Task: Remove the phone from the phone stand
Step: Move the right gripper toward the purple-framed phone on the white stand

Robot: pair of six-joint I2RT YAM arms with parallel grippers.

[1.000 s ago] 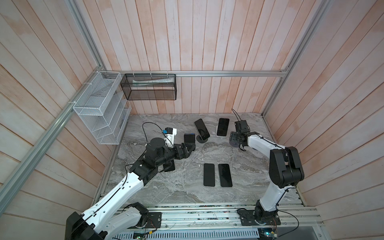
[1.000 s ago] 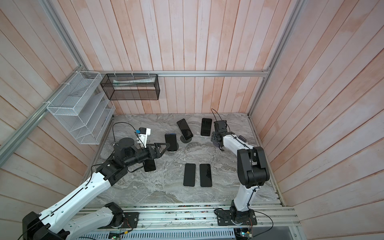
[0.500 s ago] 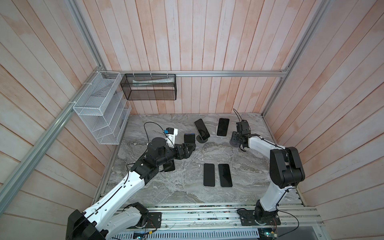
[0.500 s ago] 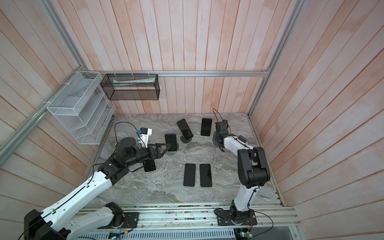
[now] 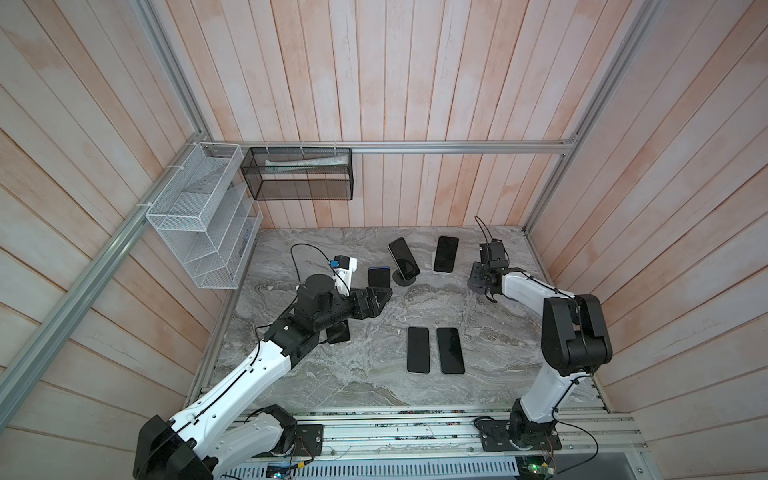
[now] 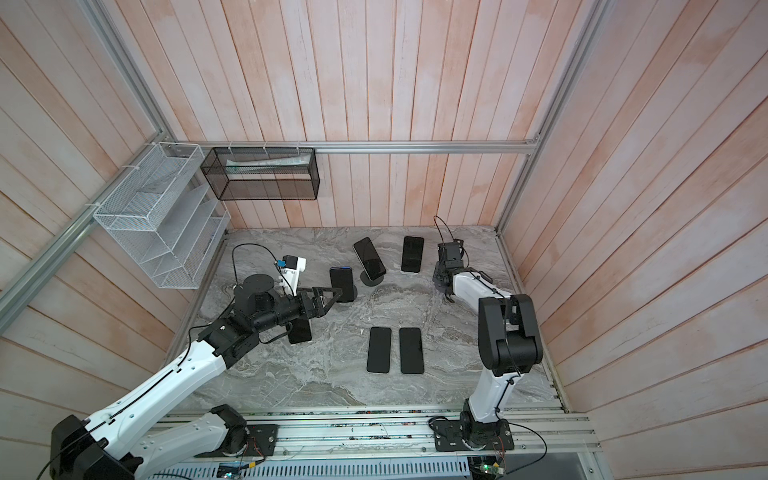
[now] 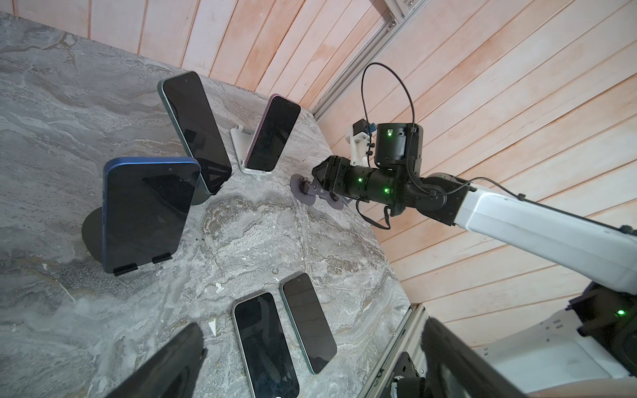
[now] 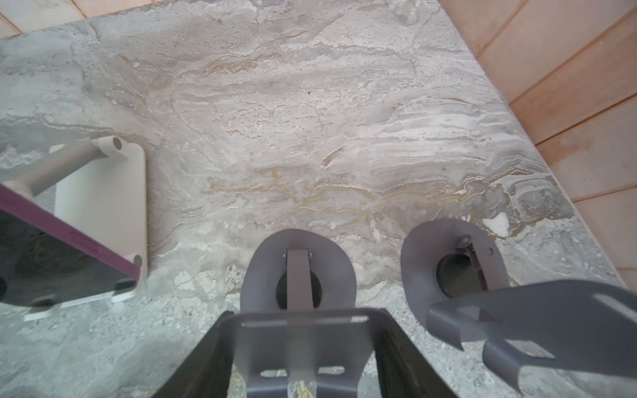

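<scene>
In both top views the left gripper (image 5: 384,297) has barely shifted from a second ago. Its jaws are spread wide, tips just short of the blue phone (image 5: 378,277), which still leans on its black stand (image 7: 91,234). The right gripper (image 8: 303,344) is clenched on a grey stand (image 8: 298,275) near the right wall, moved a little to the right with it.

Right claw (image 5: 485,291) closed onto grey stand (image 8: 298,268).
</scene>
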